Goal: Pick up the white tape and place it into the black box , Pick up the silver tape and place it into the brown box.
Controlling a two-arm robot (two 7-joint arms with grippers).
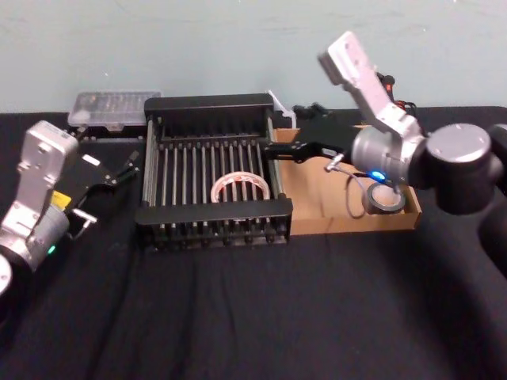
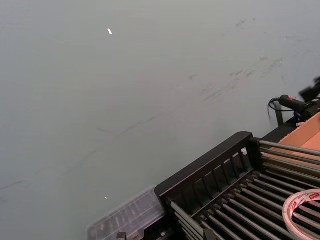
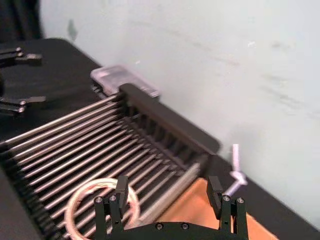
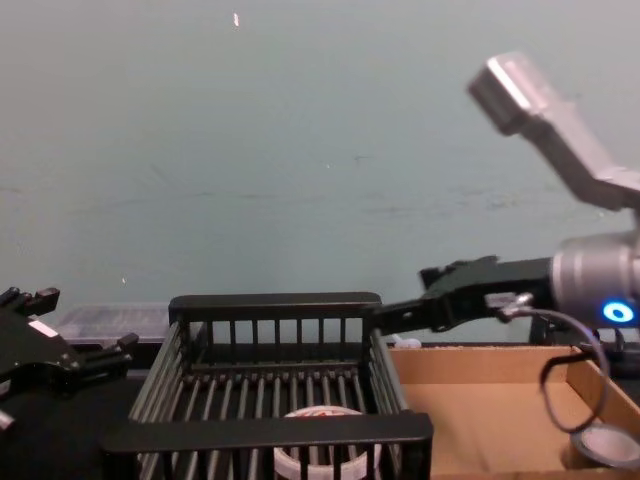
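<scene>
Worktop (image 1: 238,317): black cloth, front strip bare, wide open room near the robot.

Black slatted plastic crate (image 1: 214,212): centre, thick solid rim at front and back only. Holds the white tape ring w/ reddish marks in its core (image 1: 240,187), flat on the floor bars, nearer the front-right part, apart from the walls.

Shallow tan cardboard tray (image 1: 317,194): touching the crate's right side. Dull silver-grey tape roll (image 1: 386,198) in its front right corner, by the low walls; rest of the tray floor bare.

Left gripper (image 1: 131,166): just left of the crate, over the cloth, fingers spread, holding nothing.

Right gripper (image 1: 276,150): above the crate's right side, where crate meets tray, fingers apart, empty. White ring lies lower, nearer and left of the tips. Silver roll is well apart, back under the wrist.

Clear plastic lidded case (image 1: 113,107): behind the crate's far left corner.

Pale green wall (image 1: 198,47): closes off the far edge.
</scene>
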